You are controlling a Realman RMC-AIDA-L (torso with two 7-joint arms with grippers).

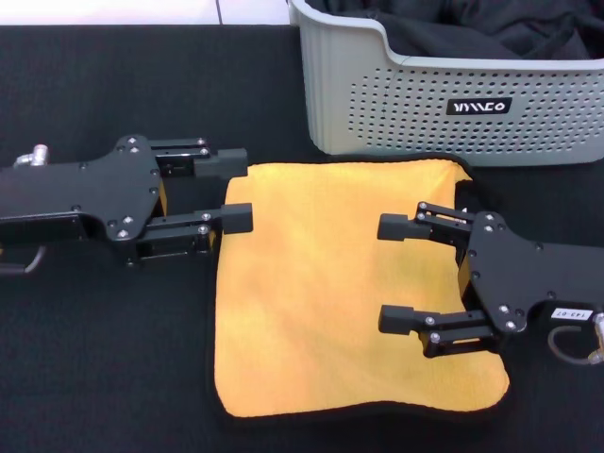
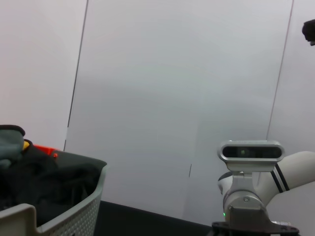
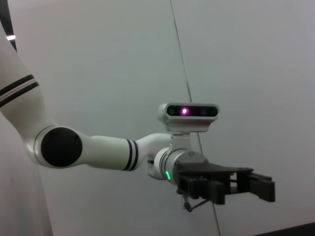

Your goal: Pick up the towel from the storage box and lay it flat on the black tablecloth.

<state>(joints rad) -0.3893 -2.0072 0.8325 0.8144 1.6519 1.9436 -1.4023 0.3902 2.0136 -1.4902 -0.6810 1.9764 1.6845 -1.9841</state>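
Note:
The towel point(image 1: 330, 283) lies spread flat, yellow-orange face up, on the black tablecloth point(image 1: 104, 340), just in front of the storage box point(image 1: 406, 104). My left gripper point(image 1: 238, 189) is open, its fingertips over the towel's upper left edge. My right gripper point(image 1: 396, 274) is open and hovers over the towel's right part. Both hold nothing. The storage box also shows in the left wrist view point(image 2: 74, 216). The right wrist view shows the left arm's gripper point(image 3: 261, 187) from afar.
The storage box holds a black cloth bundle point(image 1: 491, 28), also seen in the left wrist view point(image 2: 44, 187) with something orange-red beside it. A white wall stands behind the table.

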